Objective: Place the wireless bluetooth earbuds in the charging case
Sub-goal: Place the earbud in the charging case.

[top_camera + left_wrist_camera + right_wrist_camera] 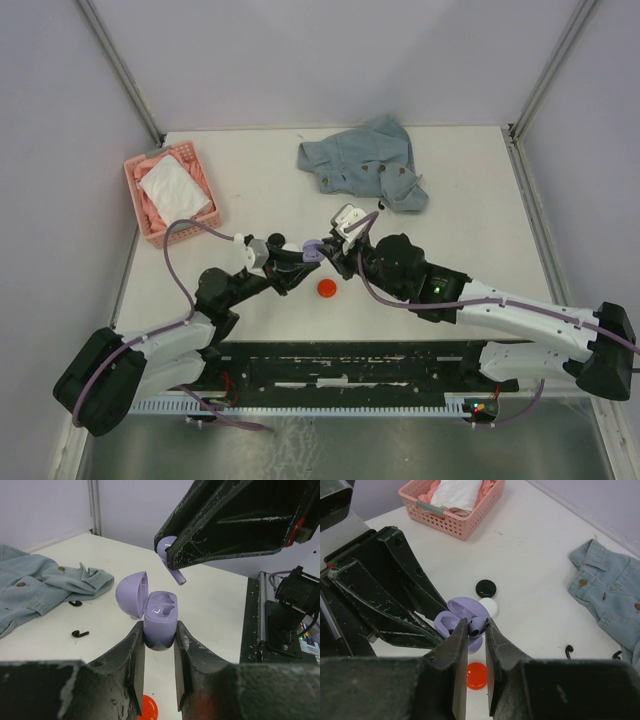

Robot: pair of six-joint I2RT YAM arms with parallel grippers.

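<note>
- Two end effectors meet near the middle of the surface. The right end effector is pressed together on a lilac earbud, gripping its head while the stem points down and away.
- Opposite it, the left end effector pinches the lower body of the lilac charging case. The case stands upright with its lid hinged back to the left, and both wells look empty. The case is held well above the surface.
- The earbud hangs just above the case and slightly to the right of the wells, not touching it. Nothing is seated yet, so this looks like the first insertion.
- To do the step well, bring the stem over the deeper end of the nearer well and match its tilt to the socket. Then lower it straight. The right fingers should part only once the head sits flush.
- The left grip should hold firm throughout, since a sideways nudge could twist the case between its fingers.
- Farther out, a round red case lies below the pair, with a black case and a white case just beyond.
- Two black earbuds lie near a denim garment, and a pink basket sits at the far left.
- No brand, label or writing can be read on anything.
</note>
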